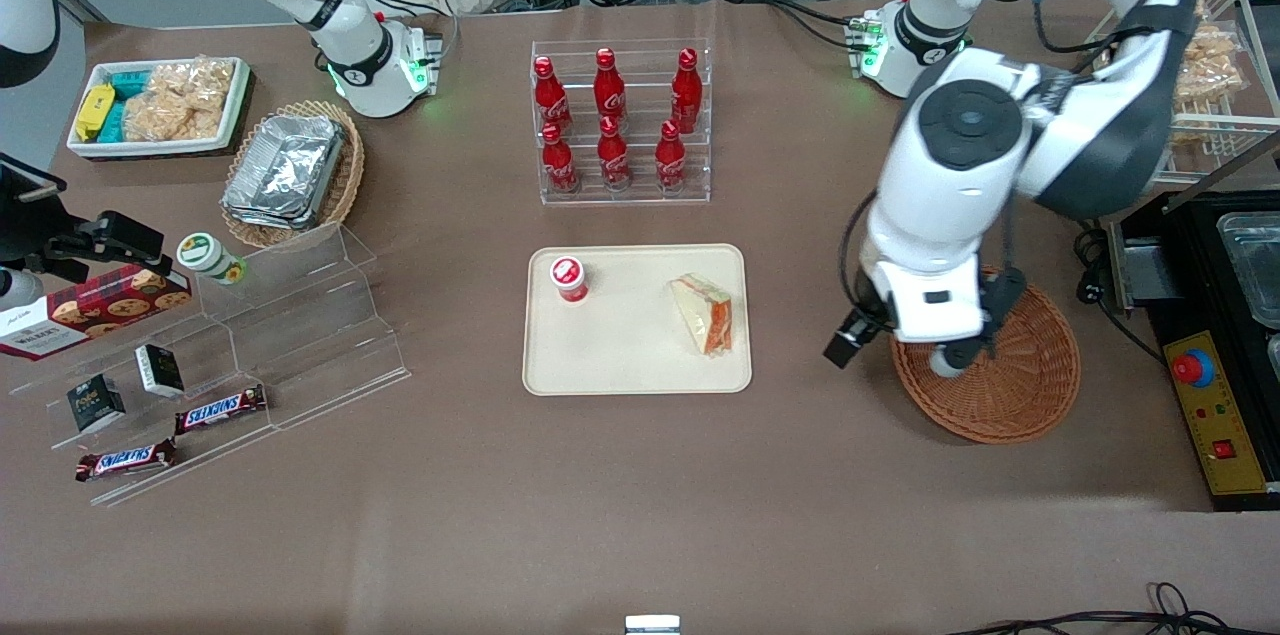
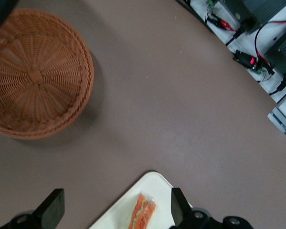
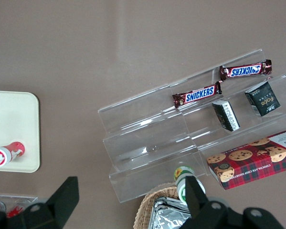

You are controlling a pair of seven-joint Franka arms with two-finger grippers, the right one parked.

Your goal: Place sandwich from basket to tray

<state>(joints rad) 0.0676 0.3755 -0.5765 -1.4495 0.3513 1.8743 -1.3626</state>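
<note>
Brown surface [image 1: 620,495] fills my front view, one sheet carrying everything. On it I count one tray [image 1: 600,355], beige and rectangular, near the middle, and one round reddish-brown basket [image 1: 1030,385] toward the working arm's end, with nothing in it as far as my wrist view shows. Toward the parked arm's end I see one clear stepped display stand [image 1: 300,335], one white bin of bagged snacks [image 1: 155,105] and one lighter oval wicker basket [image 1: 345,185] holding foil containers [image 1: 285,170]. Farther from the front camera than the tray stands one clear rack [image 1: 622,120] with six red bottles [image 1: 612,155], three to a row. The gripper [image 2: 115,206] hangs above the surface between basket and tray, its fingers [image 2: 177,202] spread wide and holding nothing; in the front view the arm's own body covers part of the basket's rim. The one sandwich [image 1: 705,313] lies on the tray, at the end nearer the basket, its red-orange filling edge showing. One small red-capped cup [image 1: 569,278] stands on the tray too, well apart from the sandwich. On the stand I count two Snickers bars [image 1: 220,408], two small dark boxes [image 1: 158,370], one cookie box [image 1: 95,310] and one green-lidded jar [image 1: 210,257].
</note>
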